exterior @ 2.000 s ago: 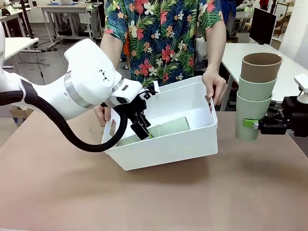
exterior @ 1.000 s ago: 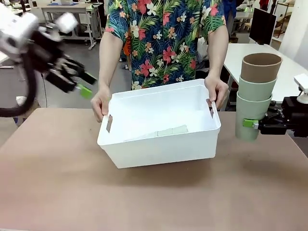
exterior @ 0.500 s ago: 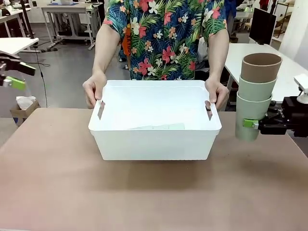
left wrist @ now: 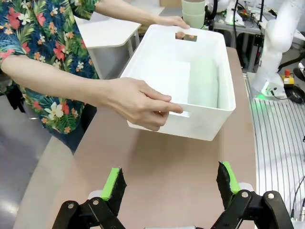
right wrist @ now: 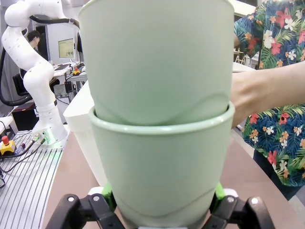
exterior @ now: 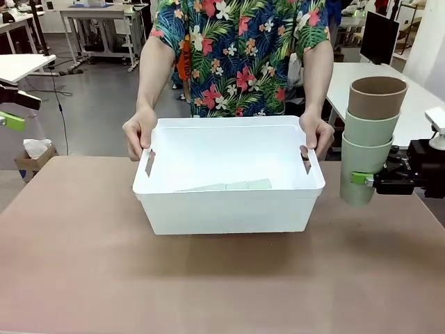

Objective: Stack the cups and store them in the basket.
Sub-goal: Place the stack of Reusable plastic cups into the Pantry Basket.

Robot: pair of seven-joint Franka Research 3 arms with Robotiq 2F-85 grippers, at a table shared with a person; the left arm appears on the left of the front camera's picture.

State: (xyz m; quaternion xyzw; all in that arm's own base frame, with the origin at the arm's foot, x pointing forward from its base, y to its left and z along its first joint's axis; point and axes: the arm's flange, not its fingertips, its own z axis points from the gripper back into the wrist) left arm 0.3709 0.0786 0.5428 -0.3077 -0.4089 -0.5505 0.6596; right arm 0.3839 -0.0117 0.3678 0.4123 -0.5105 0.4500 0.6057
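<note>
Right gripper is clamping the lowest of three nested matte tapered cups; left gripper is hanging fully open, holding nothing.

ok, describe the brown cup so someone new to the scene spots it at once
Find the large white rectangular plastic basket mid-table, then look to the robot's right, where the right gripper clamps an upright stack of three tapered tumblers. The brown matte plastic cup sits on top, nested in two pale mint green cups; it alone is brown.
</note>
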